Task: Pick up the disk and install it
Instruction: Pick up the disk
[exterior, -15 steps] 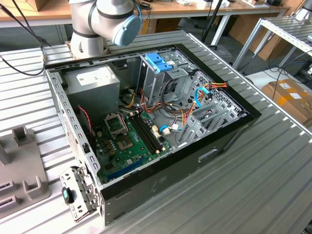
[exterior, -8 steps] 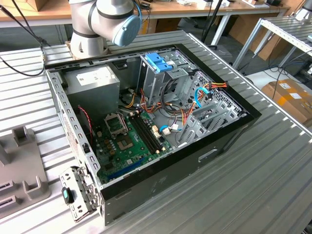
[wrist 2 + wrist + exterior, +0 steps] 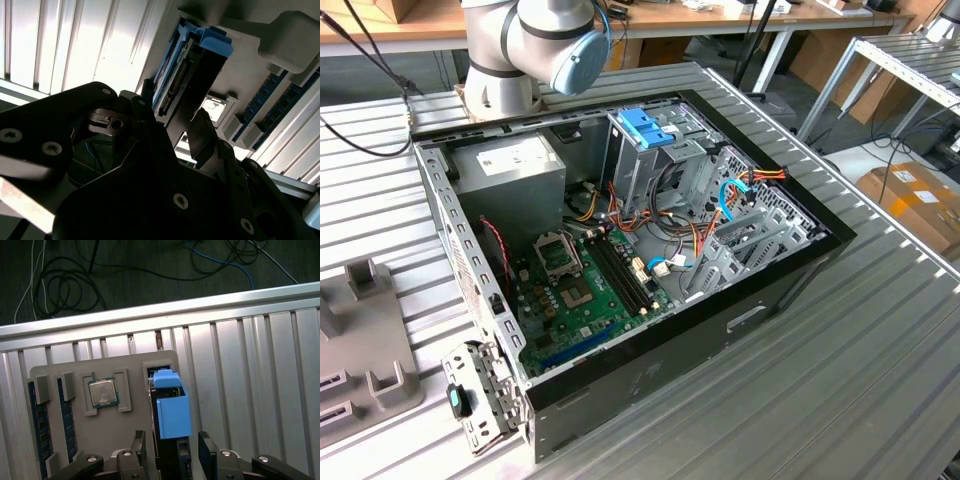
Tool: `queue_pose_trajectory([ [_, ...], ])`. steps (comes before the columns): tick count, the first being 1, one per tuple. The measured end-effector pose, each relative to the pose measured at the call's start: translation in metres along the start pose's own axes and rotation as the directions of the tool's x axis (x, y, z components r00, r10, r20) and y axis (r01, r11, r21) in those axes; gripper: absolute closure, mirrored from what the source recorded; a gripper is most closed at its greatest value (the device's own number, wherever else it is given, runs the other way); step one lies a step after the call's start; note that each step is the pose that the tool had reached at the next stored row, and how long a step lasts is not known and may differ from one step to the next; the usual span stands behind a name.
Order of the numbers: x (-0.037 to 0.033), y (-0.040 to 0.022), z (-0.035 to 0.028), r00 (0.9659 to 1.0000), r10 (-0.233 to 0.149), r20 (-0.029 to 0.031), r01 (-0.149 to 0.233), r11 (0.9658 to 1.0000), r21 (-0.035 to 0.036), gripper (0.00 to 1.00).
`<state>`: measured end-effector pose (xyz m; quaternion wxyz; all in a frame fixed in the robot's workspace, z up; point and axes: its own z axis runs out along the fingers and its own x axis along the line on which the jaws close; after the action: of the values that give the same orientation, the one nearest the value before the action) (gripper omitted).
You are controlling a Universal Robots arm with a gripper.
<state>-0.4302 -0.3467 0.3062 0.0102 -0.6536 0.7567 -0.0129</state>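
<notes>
The disk [image 3: 170,412] stands on edge in a slot of a grey holder block [image 3: 125,362], with its blue side rail facing the first wrist camera. In the second wrist view the disk [image 3: 192,75] shows its dark body and connector edge, with the blue rail along one side. My gripper [image 3: 172,452] is open and sits just above the disk. One of its fingers [image 3: 138,447] is on each flat side of the disk, with small gaps to it. In the second wrist view the gripper [image 3: 172,117] straddles the disk's near end in the same way.
The holder block also carries a processor chip [image 3: 102,391] and memory sticks [image 3: 40,425]. It rests on a ribbed aluminium table [image 3: 250,365] near the table's edge, with cables on the floor beyond. In the exterior view an open computer case [image 3: 620,250] holds a drive cage with a blue latch [image 3: 645,125].
</notes>
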Motion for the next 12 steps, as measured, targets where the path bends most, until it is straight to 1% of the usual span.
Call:
queue_pose_trajectory([
  [6, 0.0000, 0.0002, 0.0000, 1.0000, -0.001, 0.0000, 0.001, 1.0000, 0.0000, 0.46],
  [9, 0.0000, 0.0002, 0.0000, 0.9999, -0.016, 0.0005, 0.016, 0.9999, 0.0000, 0.46],
  [12, 0.0000, 0.0002, 0.0000, 0.9998, -0.018, 0.0006, 0.018, 0.9998, 0.0000, 0.46],
])
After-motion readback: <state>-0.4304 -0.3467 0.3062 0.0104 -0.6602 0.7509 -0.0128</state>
